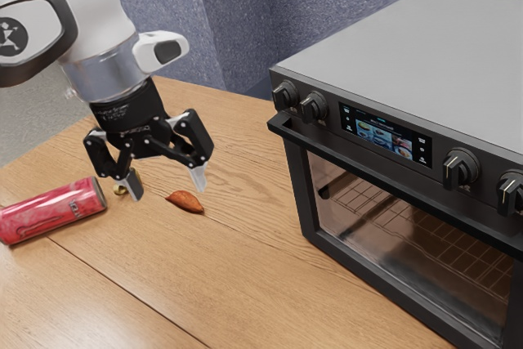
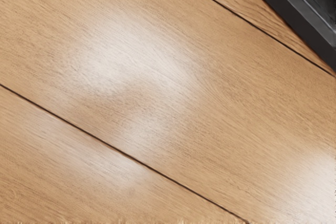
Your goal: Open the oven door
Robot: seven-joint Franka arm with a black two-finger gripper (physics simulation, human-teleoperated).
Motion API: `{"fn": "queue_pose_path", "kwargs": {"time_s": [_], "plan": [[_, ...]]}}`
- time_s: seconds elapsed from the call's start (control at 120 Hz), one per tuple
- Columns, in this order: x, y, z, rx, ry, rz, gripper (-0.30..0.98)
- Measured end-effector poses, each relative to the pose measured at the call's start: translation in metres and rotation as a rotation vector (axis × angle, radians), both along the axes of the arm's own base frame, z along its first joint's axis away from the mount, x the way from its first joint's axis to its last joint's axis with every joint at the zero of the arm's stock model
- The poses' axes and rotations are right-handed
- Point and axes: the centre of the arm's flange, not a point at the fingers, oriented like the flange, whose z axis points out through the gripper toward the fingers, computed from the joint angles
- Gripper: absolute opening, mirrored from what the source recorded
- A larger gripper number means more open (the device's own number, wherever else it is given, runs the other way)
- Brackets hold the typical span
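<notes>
Oven [image 1: 409, 46] sits on the bench [image 1: 270, 284], toward the ext. view's right, upright. Its door [image 1: 299, 194] is on the front & looks shut: dark frame, big glass pane [image 1: 351, 222], w/ a wire rack [image 1: 441, 247] visible thru it. Black handle [image 1: 368, 167] runs across the door's top edge. Above it, a lit display [image 1: 384, 135] btwn two pairs of dark knobs [image 1: 313, 107].

Fingers [image 1: 199, 177] stand wide apart, tips down, over the bench toward the ext. view's left, well apart from the handle. Arm [image 1: 106, 67] is white & comes in from the ext. view's upper left.

Red can [image 1: 53, 210] lies on its side on the bench, at the ext. view's far left. Orange-brown thing, pointed at the ends [image 1: 186, 201], lies on the bench btwn can & oven; can't tell what it is. Small gold-colored thing [image 1: 121, 190] is near the can's end, partly hidden by a fingertip. Blue-gray speckled wall [image 1: 229, 14] behind.

Wrist view: mostly bench wood w/ pale glare patches & two dark seams, approx. parallel. Dark edge w/ a gray strip [image 2: 307, 6] crosses one corner, past a seam; can't tell which part.
</notes>
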Motion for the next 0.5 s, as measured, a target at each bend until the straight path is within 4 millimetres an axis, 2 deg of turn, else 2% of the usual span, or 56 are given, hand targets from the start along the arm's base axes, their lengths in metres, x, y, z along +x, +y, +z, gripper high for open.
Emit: {"fn": "queue_pose_path", "kwargs": {"time_s": [0.075, 0.117, 0.175, 0.217, 0.267, 0.383, 0.5], "plan": [[-0.009, -0.005, 0.002, -0.01, -0.01, -0.007, 0.69], [-0.033, -0.004, 0.008, -0.028, -0.038, -0.02, 0.69], [-0.067, 0.011, 0.01, -0.063, -0.09, -0.012, 0.69], [-0.078, 0.017, 0.005, -0.085, -0.131, -0.003, 0.69], [-0.075, 0.006, -0.004, -0.121, -0.184, 0.0, 0.68], [-0.065, -0.046, -0.001, -0.216, -0.304, 0.005, 0.69], [-0.052, -0.076, 0.001, -0.289, -0.382, 0.068, 0.69]]}}
